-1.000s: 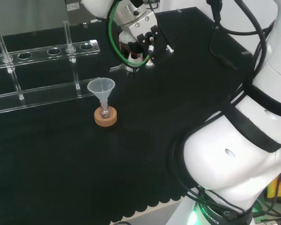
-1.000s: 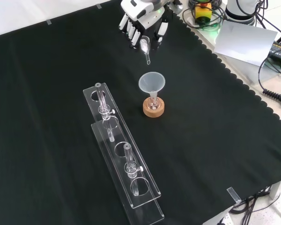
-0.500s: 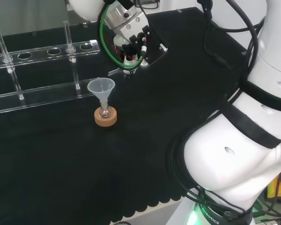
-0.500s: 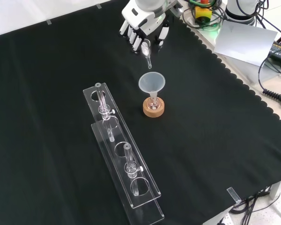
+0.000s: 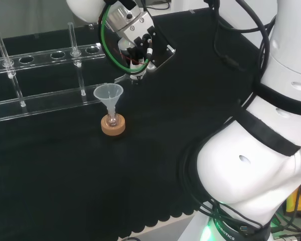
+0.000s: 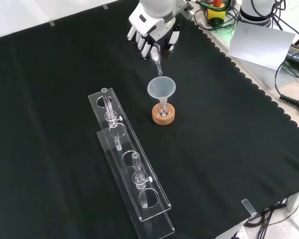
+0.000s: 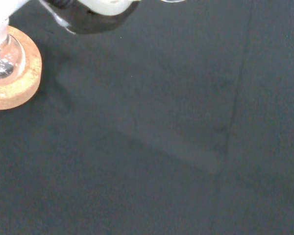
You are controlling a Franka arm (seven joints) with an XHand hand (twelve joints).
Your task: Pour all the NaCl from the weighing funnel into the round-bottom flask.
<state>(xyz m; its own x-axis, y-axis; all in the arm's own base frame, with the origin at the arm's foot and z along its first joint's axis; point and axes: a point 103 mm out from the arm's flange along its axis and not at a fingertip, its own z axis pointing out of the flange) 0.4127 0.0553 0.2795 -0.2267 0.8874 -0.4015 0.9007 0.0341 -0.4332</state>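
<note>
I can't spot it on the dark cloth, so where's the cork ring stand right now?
In the front view the cork ring sits mid-cloth under the flask with the clear funnel, just right of the clear rack and below the hand.

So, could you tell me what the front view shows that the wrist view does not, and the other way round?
Front view's own: the hand, its fingers curled round the weighing funnel, whose spout tilts down toward the plastic funnel, plus the clear tube rack. Wrist view's own: the flask close up, with something pale glinting at its bottom. Shared: the cork ring under the flask and the black cloth.
</note>
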